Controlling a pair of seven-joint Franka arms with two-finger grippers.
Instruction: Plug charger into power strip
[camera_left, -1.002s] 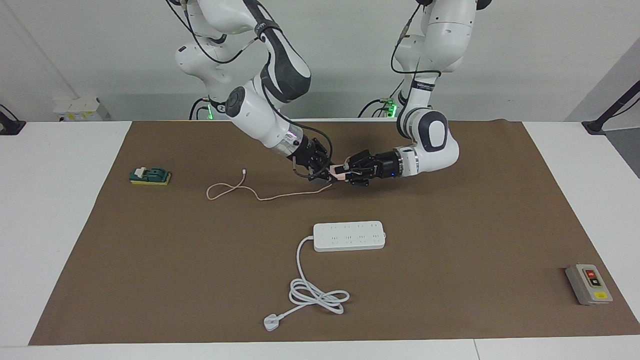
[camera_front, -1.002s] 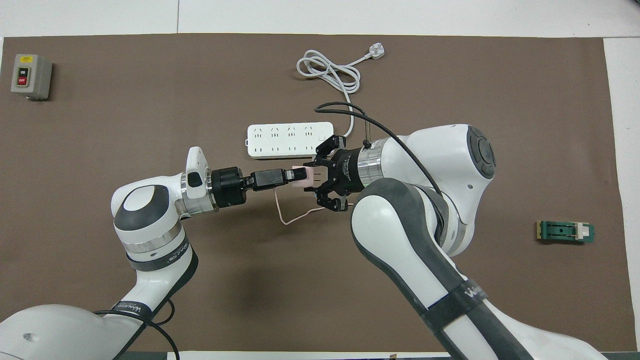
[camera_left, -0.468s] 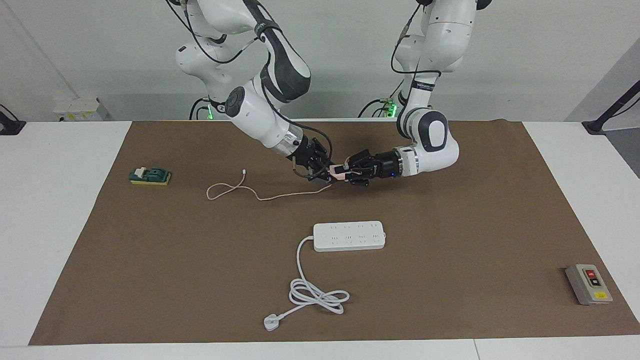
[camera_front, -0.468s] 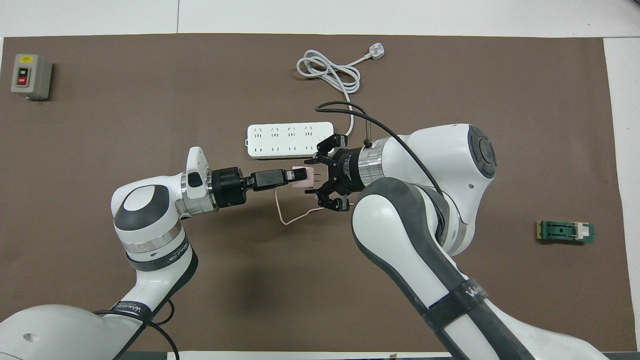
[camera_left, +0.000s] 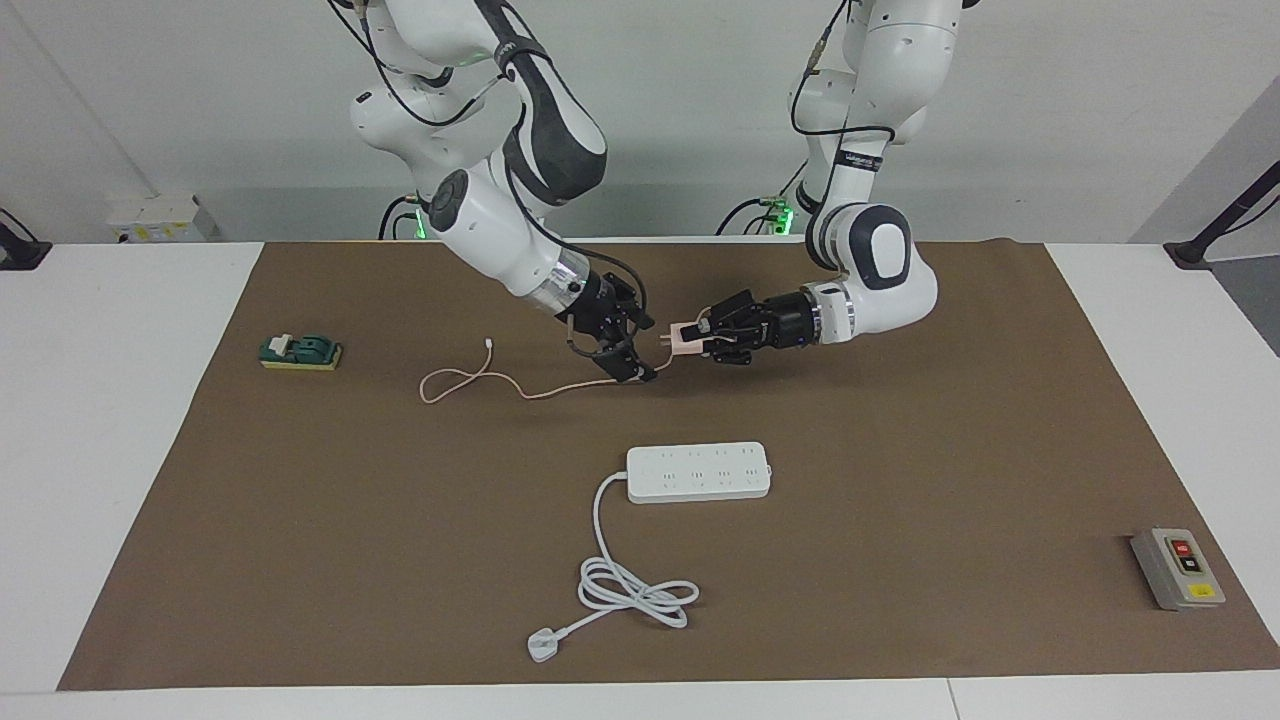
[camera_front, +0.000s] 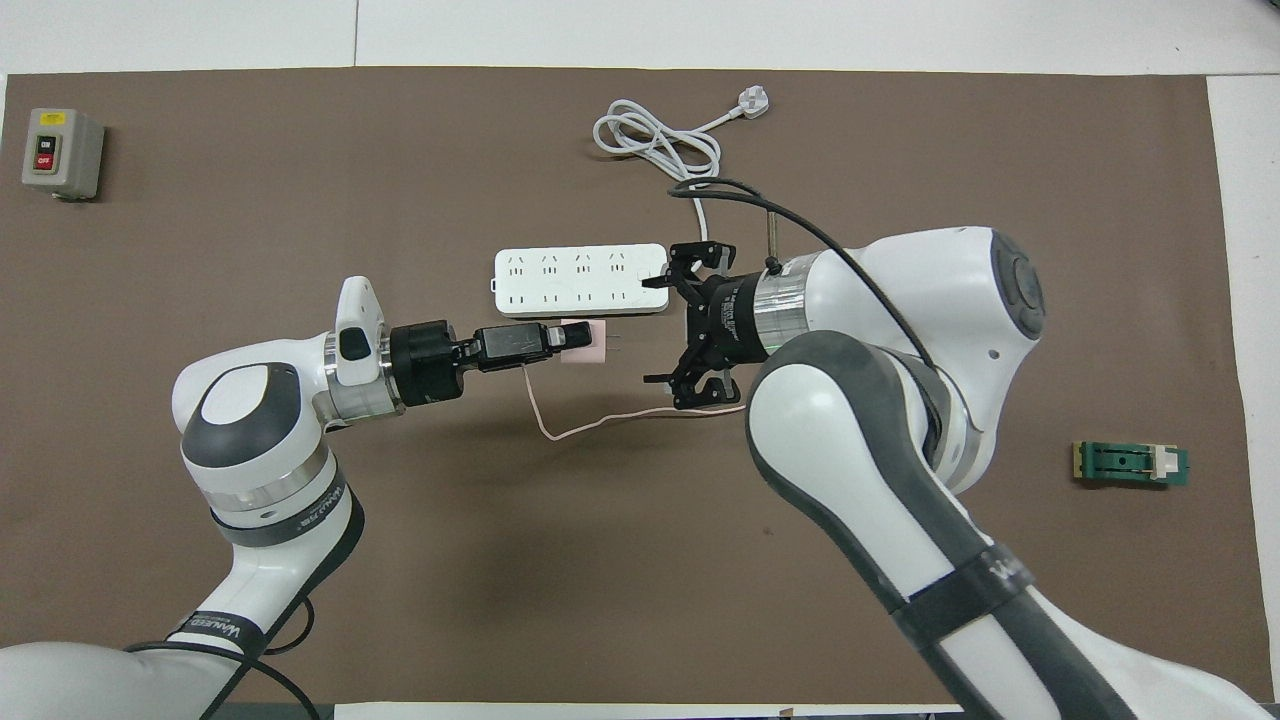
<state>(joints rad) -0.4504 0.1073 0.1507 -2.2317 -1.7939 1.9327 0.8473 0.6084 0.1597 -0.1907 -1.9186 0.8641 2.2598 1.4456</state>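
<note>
The pale pink charger (camera_left: 684, 342) (camera_front: 586, 342) hangs above the mat with my left gripper (camera_left: 698, 340) (camera_front: 566, 341) shut on it, prongs pointing toward my right gripper. Its thin pink cable (camera_left: 480, 380) (camera_front: 600, 425) droops to the mat and trails toward the right arm's end. My right gripper (camera_left: 643, 348) (camera_front: 673, 326) is open a short gap from the charger, touching nothing. The white power strip (camera_left: 698, 472) (camera_front: 580, 280) lies flat on the mat, farther from the robots than both grippers.
The strip's thick white cord (camera_left: 630, 585) (camera_front: 655, 140) coils farther out and ends in a white plug (camera_left: 543, 645). A grey button box (camera_left: 1177, 568) (camera_front: 60, 152) sits toward the left arm's end. A green block (camera_left: 300, 352) (camera_front: 1130, 464) lies toward the right arm's end.
My right gripper opened, let go of the charger and drew back toward its own end. My left gripper kept its hold and carried the charger a little toward the left arm's end.
</note>
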